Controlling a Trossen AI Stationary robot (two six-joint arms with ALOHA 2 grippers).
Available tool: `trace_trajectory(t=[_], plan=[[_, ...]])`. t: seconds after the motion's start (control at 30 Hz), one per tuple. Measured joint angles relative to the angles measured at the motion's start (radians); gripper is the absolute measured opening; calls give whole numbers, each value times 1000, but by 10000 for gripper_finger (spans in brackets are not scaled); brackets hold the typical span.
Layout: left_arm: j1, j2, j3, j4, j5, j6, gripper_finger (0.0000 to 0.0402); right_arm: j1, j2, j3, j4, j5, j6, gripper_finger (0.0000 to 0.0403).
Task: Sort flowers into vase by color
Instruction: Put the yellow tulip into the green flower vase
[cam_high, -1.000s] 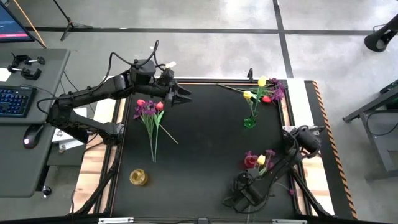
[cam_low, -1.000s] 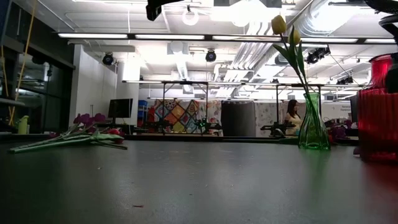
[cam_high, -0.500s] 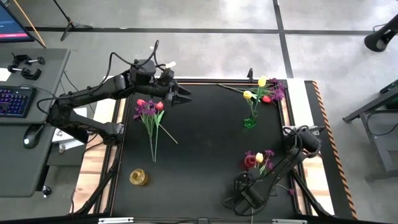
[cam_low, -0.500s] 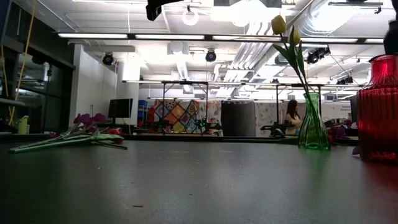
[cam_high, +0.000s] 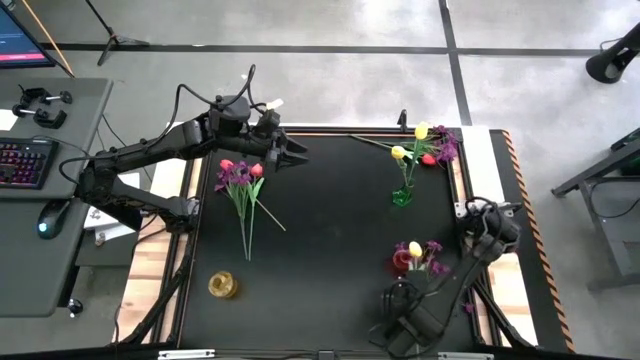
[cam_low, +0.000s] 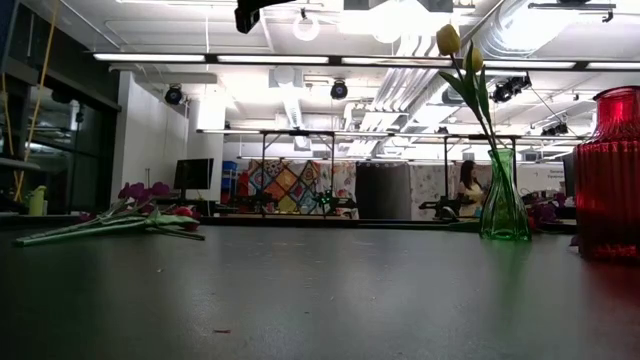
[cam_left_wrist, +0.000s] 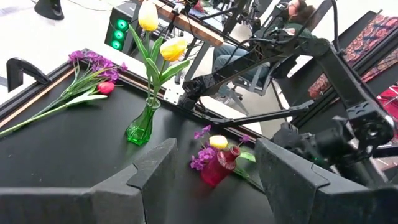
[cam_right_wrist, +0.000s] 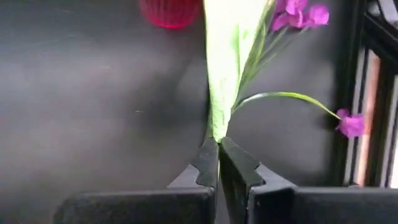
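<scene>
A green flower stem is pinched in the fully closed right gripper, just short of the red vase. The left gripper is held wide apart, empty, above the desk, beside loose flowers.

- clear green glass vase with yellow tulips
- ribbed red glass vase
- purple sprays on the matte black tabletop
- small amber-yellow glass vase

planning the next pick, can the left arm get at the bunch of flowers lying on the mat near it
Probably yes. The left pincer hangs open right beside the loose flowers, and nothing stands between them.
</scene>
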Motion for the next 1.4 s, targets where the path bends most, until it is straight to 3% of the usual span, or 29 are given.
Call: trace_trajectory(t=[0.43,0.63,0.9,1.07,1.23,1.4], plan=[[0,0,0,40,0,-1,205,11,-5,157,-5,155,-76,0],[0,0,0,41,0,-1,205,10,-5,238,18,398,-213,0],[0,0,0,41,0,0,205,-35,-5,318,23,482,-402,1],[0,0,0,38,0,10,205,-60,-5,321,28,451,-436,0],[0,0,0,18,0,13,205,-64,1,261,97,313,-408,0],[0,0,0,8,0,18,205,-44,1,117,247,177,-273,9]])
